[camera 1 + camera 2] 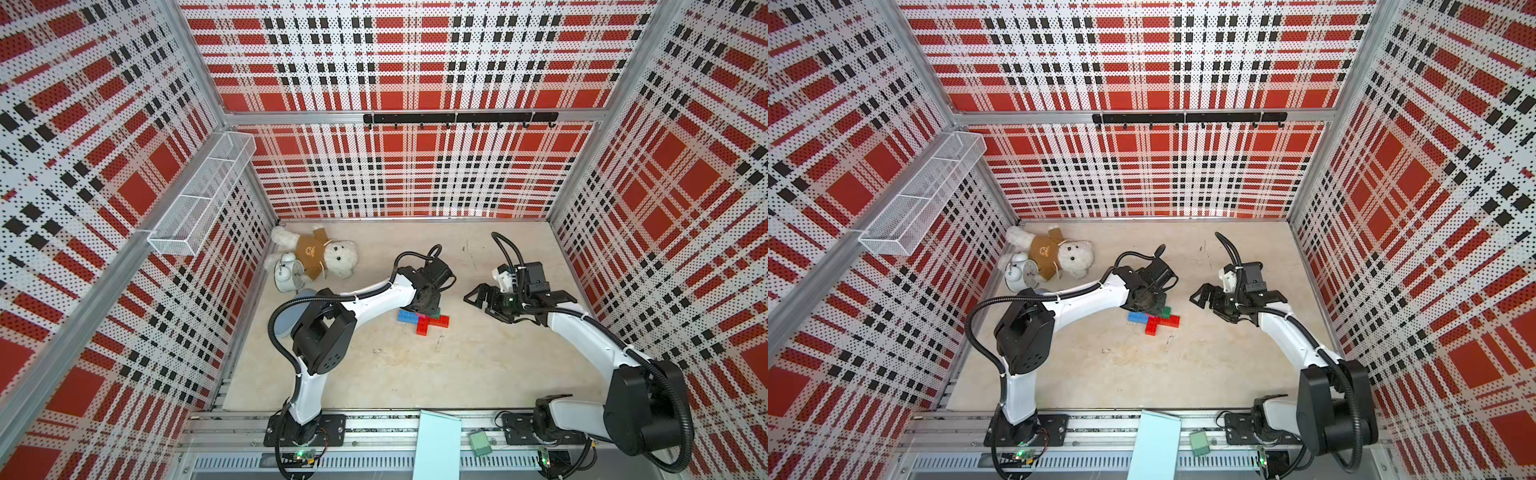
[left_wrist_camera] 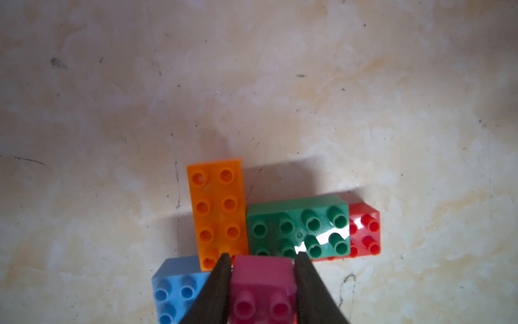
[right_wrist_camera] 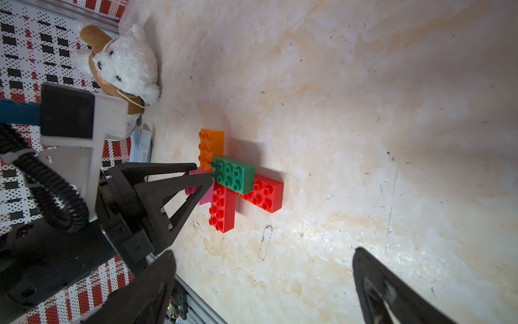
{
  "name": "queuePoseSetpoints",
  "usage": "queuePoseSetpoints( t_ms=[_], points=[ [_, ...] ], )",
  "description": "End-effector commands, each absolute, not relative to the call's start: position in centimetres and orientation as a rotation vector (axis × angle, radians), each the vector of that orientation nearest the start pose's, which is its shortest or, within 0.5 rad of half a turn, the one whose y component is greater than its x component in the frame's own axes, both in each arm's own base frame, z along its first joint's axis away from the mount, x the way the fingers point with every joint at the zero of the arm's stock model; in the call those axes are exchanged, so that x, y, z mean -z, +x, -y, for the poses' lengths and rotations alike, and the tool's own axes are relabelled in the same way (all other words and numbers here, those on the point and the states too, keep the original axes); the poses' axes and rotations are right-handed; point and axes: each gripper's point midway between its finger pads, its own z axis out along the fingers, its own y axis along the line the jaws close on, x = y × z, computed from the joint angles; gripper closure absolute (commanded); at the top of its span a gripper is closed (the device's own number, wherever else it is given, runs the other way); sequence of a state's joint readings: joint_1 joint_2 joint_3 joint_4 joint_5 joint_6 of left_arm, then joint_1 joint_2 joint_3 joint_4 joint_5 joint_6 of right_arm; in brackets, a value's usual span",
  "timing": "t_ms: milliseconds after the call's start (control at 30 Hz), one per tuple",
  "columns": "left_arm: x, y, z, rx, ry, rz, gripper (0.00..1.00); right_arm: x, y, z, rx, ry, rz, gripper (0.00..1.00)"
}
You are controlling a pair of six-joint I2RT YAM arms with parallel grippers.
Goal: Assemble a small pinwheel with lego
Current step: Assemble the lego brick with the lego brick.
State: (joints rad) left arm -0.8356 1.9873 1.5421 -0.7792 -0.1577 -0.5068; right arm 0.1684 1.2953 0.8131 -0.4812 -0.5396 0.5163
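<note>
Two jaws of the left gripper (image 2: 263, 255) are pressed onto the pink square brick (image 2: 262, 283) at the centre of the pinwheel (image 1: 424, 322), on the table (image 1: 415, 374). Its orange brick (image 2: 217, 207) is hidden under that wrist in both top views. The blue brick (image 2: 173, 291) is cut off in the left wrist view. The right gripper (image 3: 262, 251) is held spread wide, apart from the bricks.

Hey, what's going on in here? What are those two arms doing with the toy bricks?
Two robot arms are building a small pinwheel from studded bricks on the table. The left gripper is shut on the pink square brick, holding it at the middle of the cross, next to the orange brick, green brick, blue brick and red bricks. Whether it is pressed home cannot be told. The right gripper is open and empty, hovering off to the side.
</note>
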Motion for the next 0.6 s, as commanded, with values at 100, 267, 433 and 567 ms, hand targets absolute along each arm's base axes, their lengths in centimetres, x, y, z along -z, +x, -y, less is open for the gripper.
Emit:
queuePoseSetpoints(
  t_ms=[100, 267, 433, 567],
  points=[
    [-7.2, 33.0, 31.2, 0.089, 0.401, -2.743, 0.67, -13.2, 30.2, -14.1, -0.954, 0.19, -2.555, 0.0],
    [-6.8, 32.9, 31.1, 0.078, 0.366, -2.751, 0.68, -13.1, 30.2, -14.2, -0.96, 0.189, -2.559, 0.0],
    [-6.3, 32.9, 31.1, 0.057, 0.35, -2.75, 0.68, -13.0, 30.2, -14.2, -0.96, 0.184, -2.56, 0.0],
    [-5.9, 32.8, 31.2, 0.038, 0.344, -2.755, 0.68, -13.0, 30.1, -14.2, -0.957, 0.181, -2.562, 0.0]
  ],
)
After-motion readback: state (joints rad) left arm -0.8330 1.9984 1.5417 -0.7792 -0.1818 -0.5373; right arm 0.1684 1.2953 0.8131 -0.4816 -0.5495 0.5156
